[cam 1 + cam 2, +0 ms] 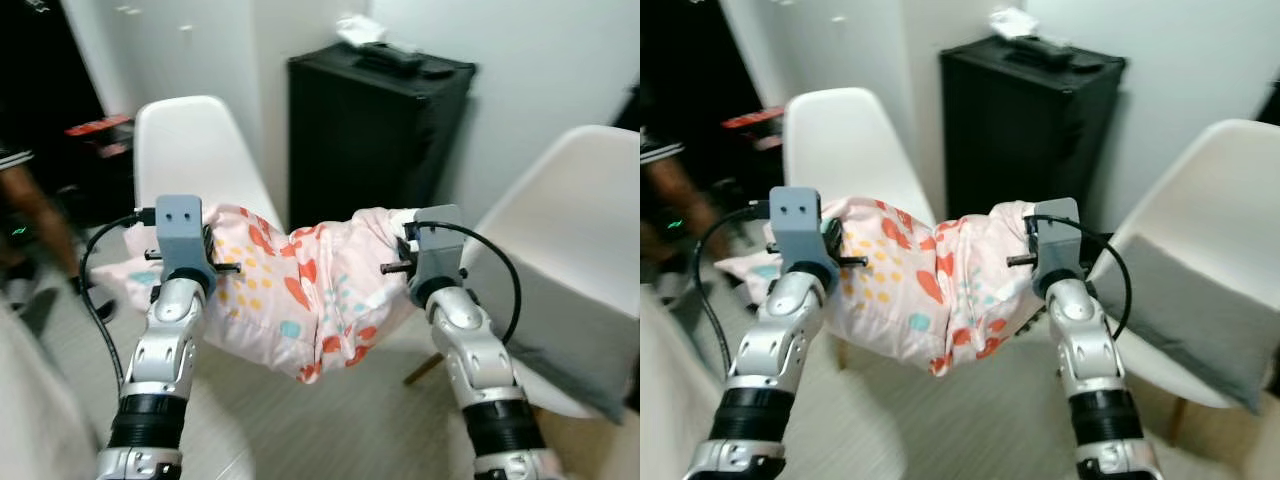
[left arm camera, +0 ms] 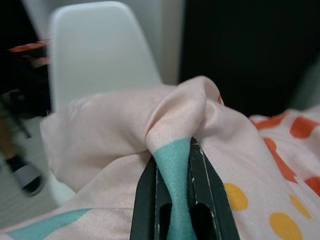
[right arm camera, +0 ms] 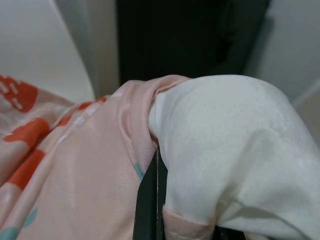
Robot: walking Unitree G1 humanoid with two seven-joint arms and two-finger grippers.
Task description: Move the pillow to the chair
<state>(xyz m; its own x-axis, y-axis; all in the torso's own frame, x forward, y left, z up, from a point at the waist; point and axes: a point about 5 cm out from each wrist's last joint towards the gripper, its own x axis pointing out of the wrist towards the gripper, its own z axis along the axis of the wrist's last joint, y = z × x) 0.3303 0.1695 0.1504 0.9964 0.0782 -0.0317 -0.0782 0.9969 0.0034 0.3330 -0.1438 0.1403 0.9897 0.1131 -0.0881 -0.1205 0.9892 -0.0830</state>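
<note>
So the pillow [image 1: 300, 300] is up in the air, slung between both grippers and sagging in the middle. It's pink with orange, yellow and teal blobs. The left gripper [image 2: 175, 165] is clamped tight on a bunched-up corner; in the wrist view its two fingers [image 2: 145, 200] pinch a teal bit of fabric between them. The right gripper [image 3: 157, 167] is closed on the other end, where the white inner cushion pokes out of the pink cover and bulges over the fingers, so only one dark finger [image 3: 147, 210] really shows.

Just beyond the left gripper there's a white chair [image 1: 195, 135], with the pillow's edge hanging over its seat area. Off to the right gripper's outer side is a second chair [image 1: 575, 215] with a grey cushion [image 1: 565, 335] on it. Straight ahead between the two grippers stands a black case [image 1: 375, 130] against the wall. A person's leg [image 1: 35, 215] is blurry out past the left arm.
</note>
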